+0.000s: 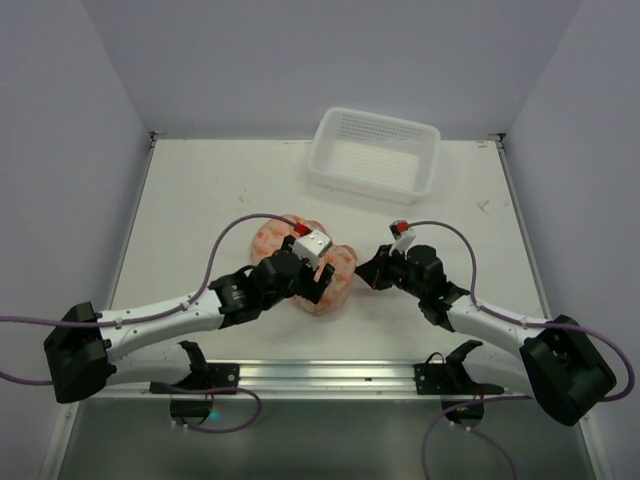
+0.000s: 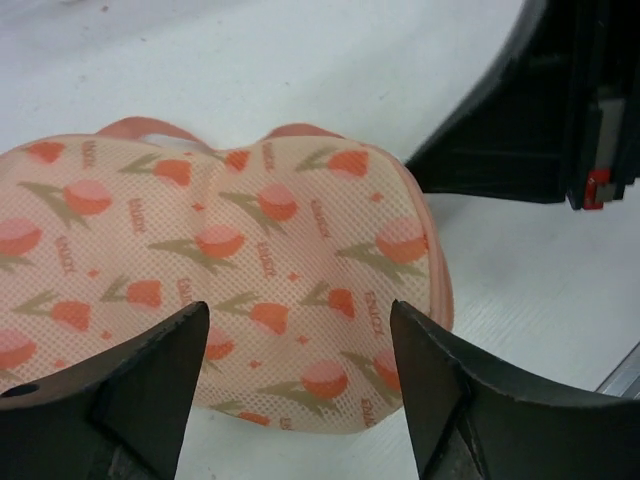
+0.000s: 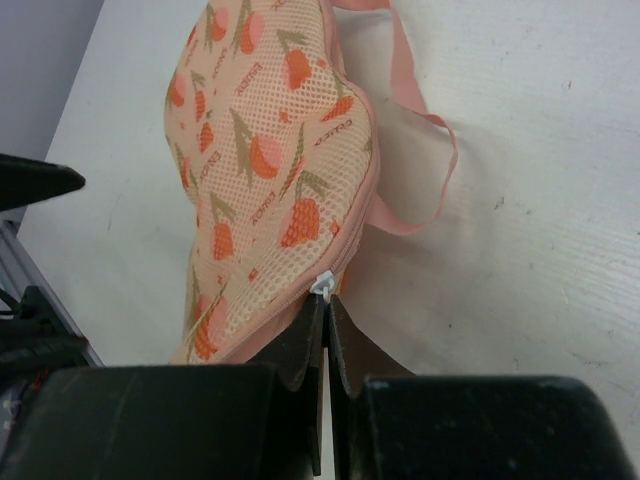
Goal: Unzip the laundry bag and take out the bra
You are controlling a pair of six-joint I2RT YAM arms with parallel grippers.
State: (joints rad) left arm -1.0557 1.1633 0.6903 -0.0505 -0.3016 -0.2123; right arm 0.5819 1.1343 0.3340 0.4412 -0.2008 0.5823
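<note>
Sitting near the middle of the white table (image 1: 200, 200), the laundry bag (image 2: 250, 260) bulges between the two arms, its right edge held up off the table, its peach mesh printed with red-orange flower shapes and edged in pink. The left end effector (image 2: 300, 370) hangs just above the bag's near part with its jaws spread wide and nothing between them; the wrist view shows a dark finger (image 2: 150, 380) on either side of the patterned fabric, and I cannot tell whether they touch it. The right end effector (image 3: 327, 305) comes in from the bag's right edge with its jaws closed tight, and the small white zipper pull (image 3: 325, 284) is caught at their very tips, right on the pink zipper edging. A thin pink strap (image 3: 425, 125) loops out on the table beside the bag; whether it belongs to the bag or to something inside it cannot be made out. A white plastic basket (image 1: 375, 155) stands at the far side of the table, well apart from the bag and both arms.
</note>
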